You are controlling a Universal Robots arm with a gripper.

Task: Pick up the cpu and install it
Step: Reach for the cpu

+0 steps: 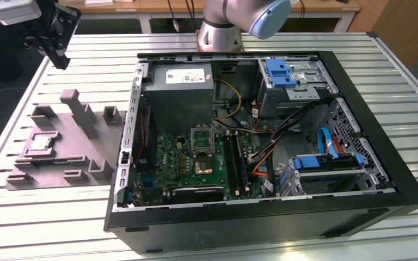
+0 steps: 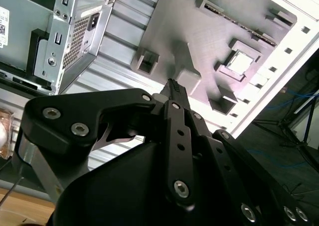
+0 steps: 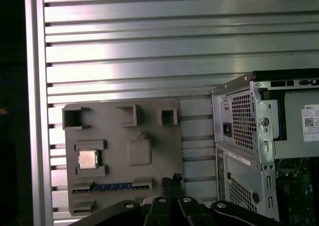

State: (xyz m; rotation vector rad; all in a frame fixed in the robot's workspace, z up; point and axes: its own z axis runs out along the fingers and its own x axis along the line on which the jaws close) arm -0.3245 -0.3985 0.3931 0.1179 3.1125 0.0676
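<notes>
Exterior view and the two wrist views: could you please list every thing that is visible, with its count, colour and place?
cpu: one, pale silver, in a recess of the tray.
tray: one, grey, on the table, at the exterior view's left of the case.
computer case: one, black, open, on the table.
power supply box: one, grey, inside the case.
motherboard: one, green, inside the case.
blue clips: three, on the drive bays inside the case.
cables: several, black, yellow, orange, blue, inside the case.
table: one, silver, slatted.
arm: one, grey with blue cap, beyond the case.
gripper: one, black, shut, empty, above the table near the tray.
</notes>
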